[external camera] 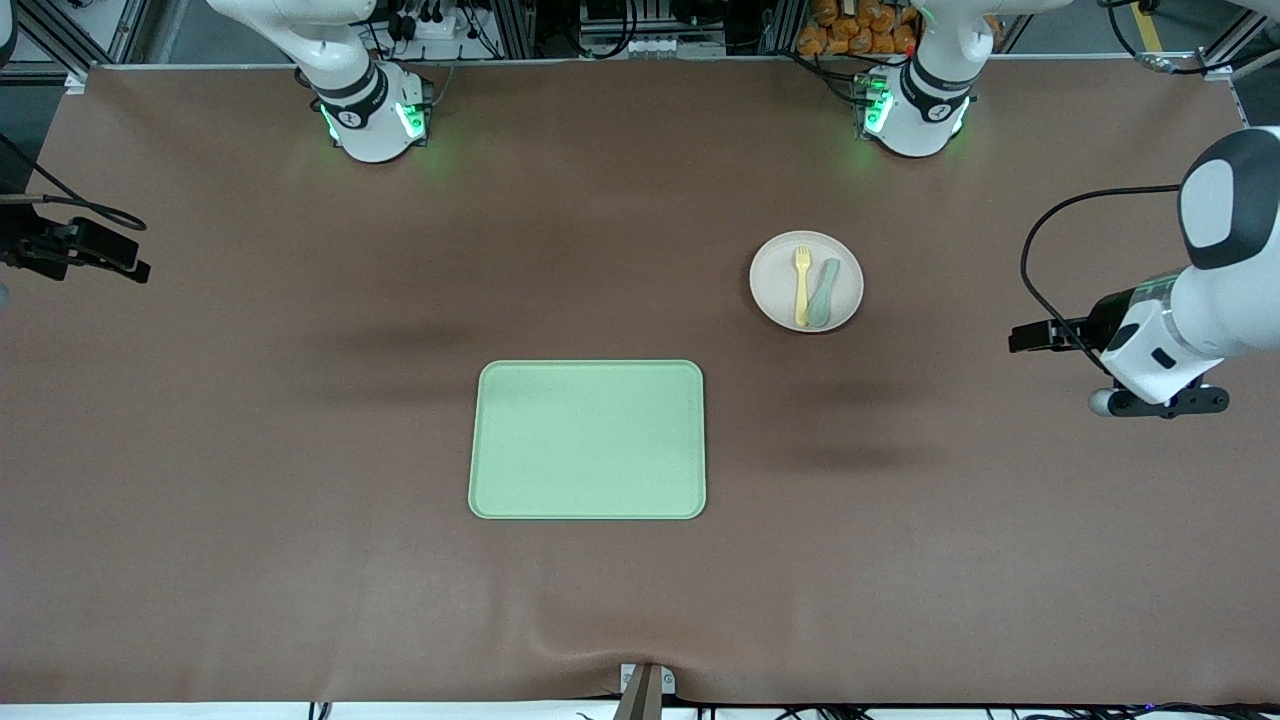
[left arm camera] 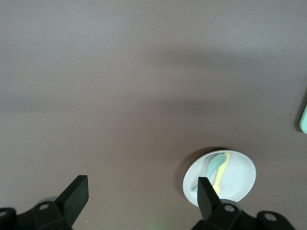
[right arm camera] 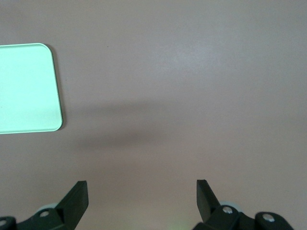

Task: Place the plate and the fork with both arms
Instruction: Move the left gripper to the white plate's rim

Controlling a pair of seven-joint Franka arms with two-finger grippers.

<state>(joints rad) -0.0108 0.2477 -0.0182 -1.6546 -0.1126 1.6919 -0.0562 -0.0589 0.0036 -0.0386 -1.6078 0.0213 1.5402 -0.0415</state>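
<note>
The pale beige plate (external camera: 775, 281) lies on the brown table toward the left arm's end, farther from the front camera than the tray. The pale yellow fork (external camera: 801, 286) lies in it beside a grey-green spoon (external camera: 826, 292). My left gripper (external camera: 1020, 338) is open and empty, up in the air near the table's edge at the left arm's end, apart from the plate. Its wrist view (left arm camera: 141, 191) shows the plate (left arm camera: 242, 179) with the fork (left arm camera: 221, 173) past one finger. My right gripper (external camera: 135, 266) is open and empty, up over the right arm's end of the table; its wrist view (right arm camera: 141, 191) shows bare table below it.
A rectangular light green tray (external camera: 587, 440) lies mid-table, nearer the front camera than the plate; its corner shows in the right wrist view (right arm camera: 26, 88) and its edge in the left wrist view (left arm camera: 303, 120). The two arm bases stand at the table's back edge.
</note>
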